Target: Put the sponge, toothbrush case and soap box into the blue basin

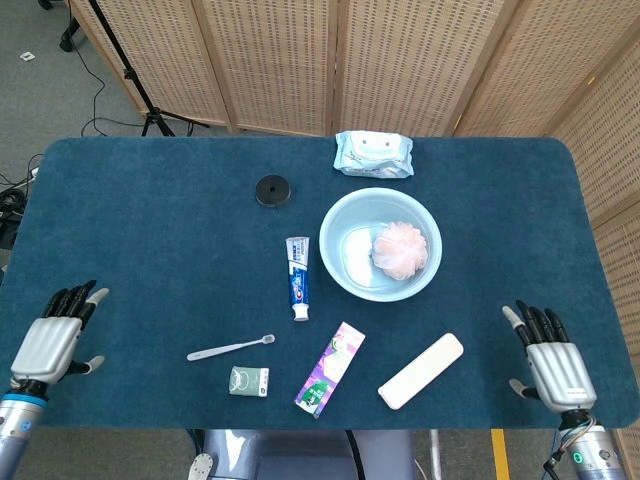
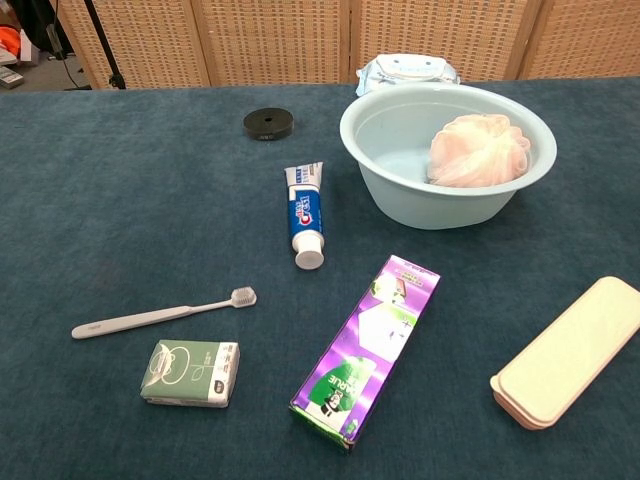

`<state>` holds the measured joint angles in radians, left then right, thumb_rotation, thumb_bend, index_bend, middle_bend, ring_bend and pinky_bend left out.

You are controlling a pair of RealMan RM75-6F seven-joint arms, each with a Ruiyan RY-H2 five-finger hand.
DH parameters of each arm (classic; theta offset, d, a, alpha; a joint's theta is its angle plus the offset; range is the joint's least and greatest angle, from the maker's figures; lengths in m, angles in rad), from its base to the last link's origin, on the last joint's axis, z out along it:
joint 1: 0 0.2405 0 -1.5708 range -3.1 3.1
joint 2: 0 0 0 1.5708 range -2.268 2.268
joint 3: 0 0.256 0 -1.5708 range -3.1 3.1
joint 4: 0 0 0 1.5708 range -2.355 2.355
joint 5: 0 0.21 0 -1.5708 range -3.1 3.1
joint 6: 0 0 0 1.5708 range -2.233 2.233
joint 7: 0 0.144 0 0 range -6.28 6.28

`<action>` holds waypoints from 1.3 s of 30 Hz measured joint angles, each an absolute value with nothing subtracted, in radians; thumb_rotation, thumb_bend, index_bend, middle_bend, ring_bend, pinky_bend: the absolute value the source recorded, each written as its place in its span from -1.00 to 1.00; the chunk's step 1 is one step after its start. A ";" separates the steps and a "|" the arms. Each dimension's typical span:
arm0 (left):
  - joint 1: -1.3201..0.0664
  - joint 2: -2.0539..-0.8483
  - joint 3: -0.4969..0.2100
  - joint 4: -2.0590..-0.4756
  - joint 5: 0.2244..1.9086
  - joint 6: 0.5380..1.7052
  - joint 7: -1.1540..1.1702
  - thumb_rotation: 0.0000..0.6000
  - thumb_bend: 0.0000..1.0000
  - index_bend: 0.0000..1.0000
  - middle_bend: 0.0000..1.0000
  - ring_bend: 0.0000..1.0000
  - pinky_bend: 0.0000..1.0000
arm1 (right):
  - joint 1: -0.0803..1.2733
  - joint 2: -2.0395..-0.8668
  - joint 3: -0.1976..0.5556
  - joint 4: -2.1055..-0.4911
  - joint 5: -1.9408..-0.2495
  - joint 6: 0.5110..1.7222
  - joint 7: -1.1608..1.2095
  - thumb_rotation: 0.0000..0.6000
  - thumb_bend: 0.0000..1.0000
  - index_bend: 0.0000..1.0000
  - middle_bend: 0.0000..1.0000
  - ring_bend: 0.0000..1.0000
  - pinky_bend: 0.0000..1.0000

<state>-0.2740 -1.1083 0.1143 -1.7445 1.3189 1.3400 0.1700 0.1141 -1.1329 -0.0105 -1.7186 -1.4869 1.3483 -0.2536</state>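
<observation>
The sponge (image 1: 400, 249) lies in the basin (image 1: 340, 228); the toothbrush case (image 1: 421, 371) sits near-right, the toothpaste (image 1: 297, 276) left.

This looked like a lab or recording studio rather than a home. The bench (image 1: 150, 210) was covered in dark blue felt, woven folding screens (image 1: 400, 60) closed it off behind, and a black tripod stand (image 1: 140, 95) with loose cables (image 1: 95, 75) stood on grey carpet.
</observation>
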 measured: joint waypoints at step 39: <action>-0.227 -1.098 0.060 -1.731 1.377 1.291 0.066 1.00 -0.69 -1.00 -1.00 -1.00 -0.92 | 0.221 -1.309 -0.058 -1.853 -1.521 1.137 -0.495 1.00 -0.82 -0.62 -1.00 -1.00 -1.00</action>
